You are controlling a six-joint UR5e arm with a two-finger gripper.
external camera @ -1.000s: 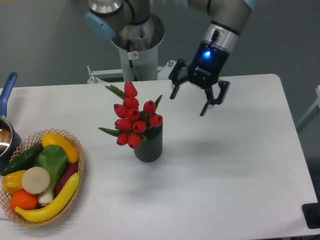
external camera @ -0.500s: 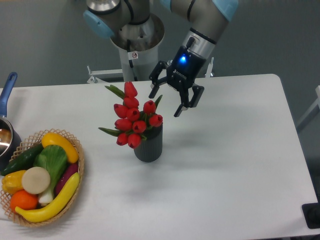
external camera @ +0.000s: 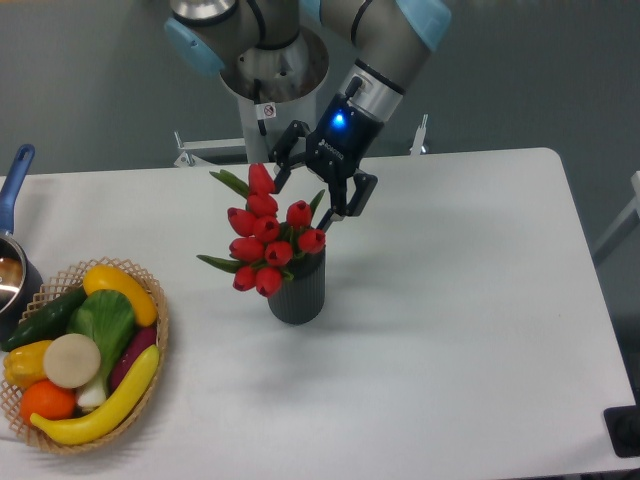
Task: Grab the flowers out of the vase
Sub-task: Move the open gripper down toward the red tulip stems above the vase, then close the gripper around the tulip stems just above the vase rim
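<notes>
Pincer (external camera: 308, 197) spread above flowers (external camera: 266, 235), seemingly untouched; white table (external camera: 450, 320).

A wicker basket (external camera: 150, 330) of fruit and vegetables sits on the white table (external camera: 450, 330) at eight o'clock. A blue-handled pot (external camera: 12, 250) stands just beside it at nine o'clock, cut off by the edge.
</notes>
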